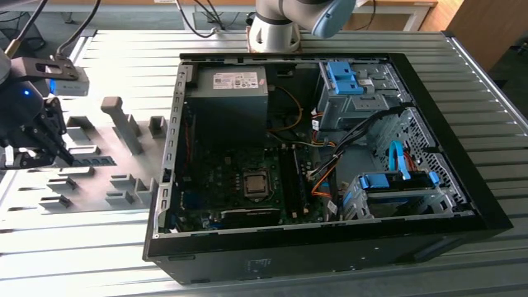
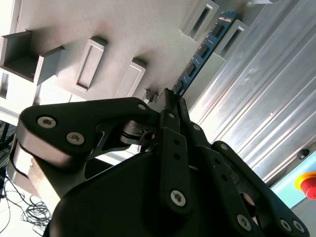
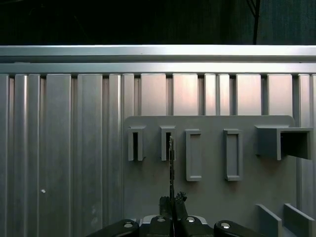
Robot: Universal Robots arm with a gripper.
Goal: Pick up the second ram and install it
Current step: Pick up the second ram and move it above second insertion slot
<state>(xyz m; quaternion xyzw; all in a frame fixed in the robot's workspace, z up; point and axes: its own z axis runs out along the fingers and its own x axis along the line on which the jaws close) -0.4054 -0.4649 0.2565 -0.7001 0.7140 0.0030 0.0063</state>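
Second wrist view shows the gripper [image 2: 170,97], jaws clamped on one end of the second ram [image 2: 200,54], at the grey holder blocks [image 2: 89,61] beside the computer case [image 1: 330,253].

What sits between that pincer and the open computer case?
Exterior view: grey holder blocks stand between the pincer, gripping the second ram, and the computer case.

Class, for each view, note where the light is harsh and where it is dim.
Exterior view: glare whitens the table by the holder blocks; the computer case interior is dim. Second wrist view: the gripper, holding the second ram, is a dark backlit mass. First wrist view: even light, black background.
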